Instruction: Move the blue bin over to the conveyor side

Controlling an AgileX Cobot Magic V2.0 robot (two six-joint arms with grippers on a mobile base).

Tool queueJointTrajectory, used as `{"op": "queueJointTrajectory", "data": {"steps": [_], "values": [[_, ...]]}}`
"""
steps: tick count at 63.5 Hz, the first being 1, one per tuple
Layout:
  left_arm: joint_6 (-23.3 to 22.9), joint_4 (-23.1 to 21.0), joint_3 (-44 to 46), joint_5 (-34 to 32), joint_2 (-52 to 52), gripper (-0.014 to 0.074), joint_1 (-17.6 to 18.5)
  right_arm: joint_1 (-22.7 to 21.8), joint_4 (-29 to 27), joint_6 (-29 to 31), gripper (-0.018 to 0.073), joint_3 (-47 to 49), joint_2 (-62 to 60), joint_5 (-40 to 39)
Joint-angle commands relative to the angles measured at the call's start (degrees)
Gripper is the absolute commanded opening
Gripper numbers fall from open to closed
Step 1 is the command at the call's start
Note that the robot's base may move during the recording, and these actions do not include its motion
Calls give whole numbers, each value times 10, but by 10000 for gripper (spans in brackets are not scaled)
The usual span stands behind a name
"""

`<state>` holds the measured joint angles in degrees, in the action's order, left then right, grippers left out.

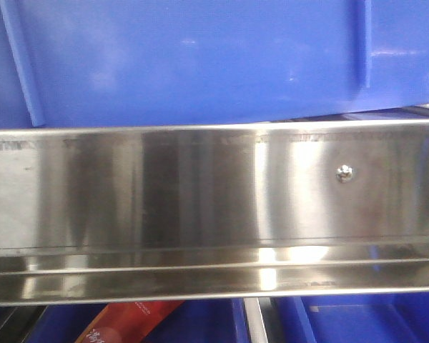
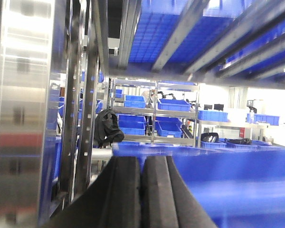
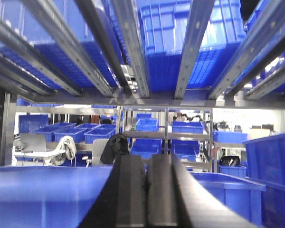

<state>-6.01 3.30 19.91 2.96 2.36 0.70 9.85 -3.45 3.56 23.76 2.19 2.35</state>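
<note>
The blue bin fills the top of the front view, its glossy ribbed wall sitting just above a steel rail. In the left wrist view my left gripper is shut on the bin's left edge, and the bin spreads to the right of the black pads. In the right wrist view my right gripper is shut on the opposite edge, with the bin stretching to the left. Only a thin sliver shows between each pair of pads. The conveyor side is out of view.
A brushed-steel rail with a screw crosses below the bin. Under it are more blue bins and a red packet. A steel rack upright stands close on the left. Shelf rails with bins hang overhead, and another bin is at the right.
</note>
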Motion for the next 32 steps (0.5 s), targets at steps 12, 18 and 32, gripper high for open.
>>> {"op": "queueJointTrajectory", "data": {"steps": [12,18,32], "values": [[1,-2,217,270,157,-20,3,2,1,4,-88,266,190,305],[1,-2,296,358,236,-20,3,2,1,4,-88,361,270,414],[1,-1,421,418,382,-20,3,2,1,4,-88,556,433,581]]}}
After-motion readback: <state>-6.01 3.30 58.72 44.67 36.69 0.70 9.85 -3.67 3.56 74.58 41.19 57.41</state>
